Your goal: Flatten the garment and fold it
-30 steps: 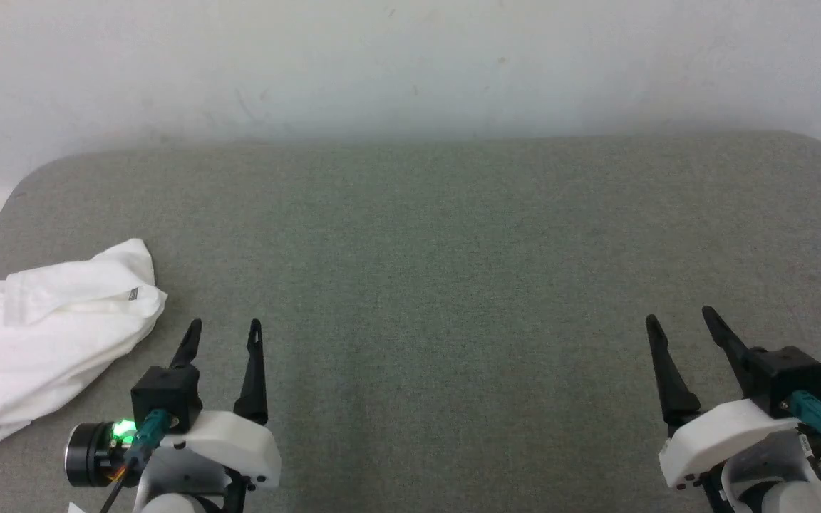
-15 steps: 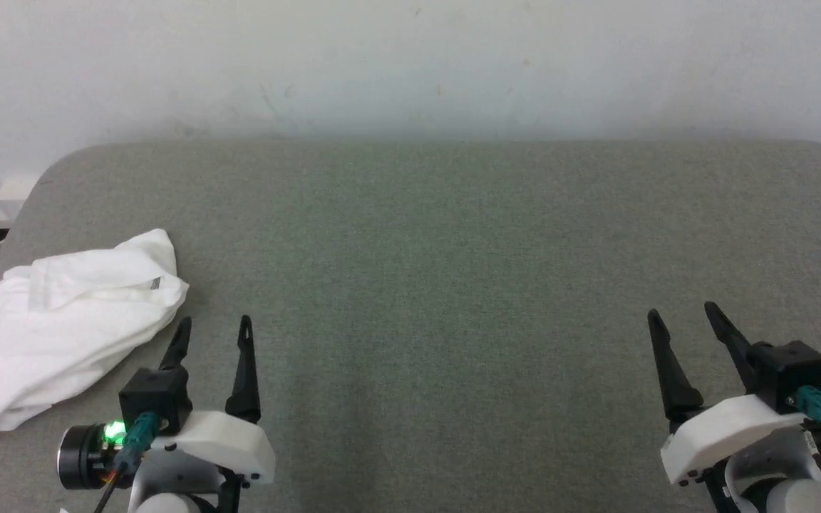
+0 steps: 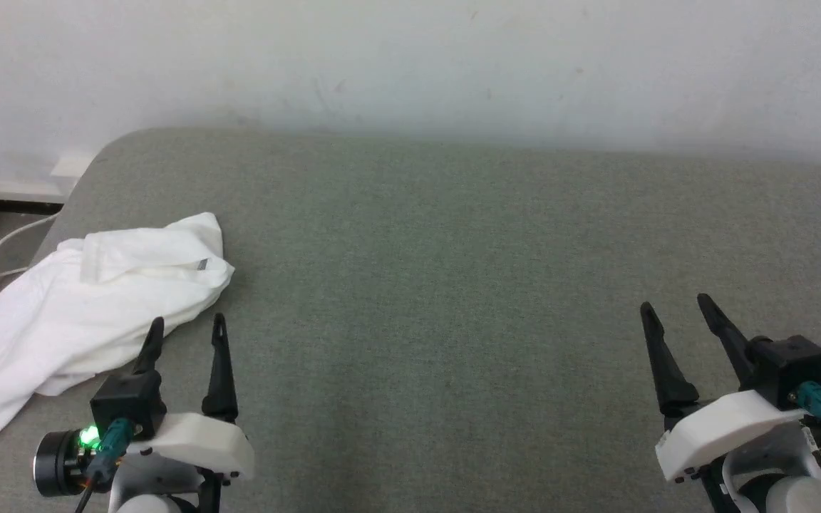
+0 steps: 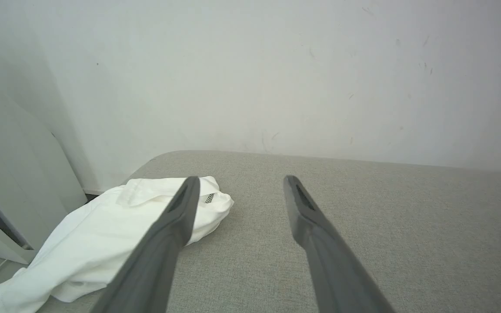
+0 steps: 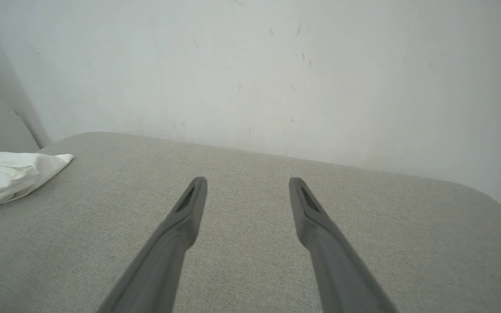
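You've everything left: the shirt lies crumpled at nine o'clock, neither flattened nor folded, while your left gripper and right gripper gape wide, empty.

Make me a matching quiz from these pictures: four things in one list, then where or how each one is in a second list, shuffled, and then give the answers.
Things:
1. garment
2. left gripper
3. right gripper
4. wall

Descriptions:
a. jaws open, above the bare grey surface, far from the garment
b. white, behind the surface
c. crumpled heap at the surface's left end
d. jaws open, close beside the garment

Pairs: 1-c, 2-d, 3-a, 4-b
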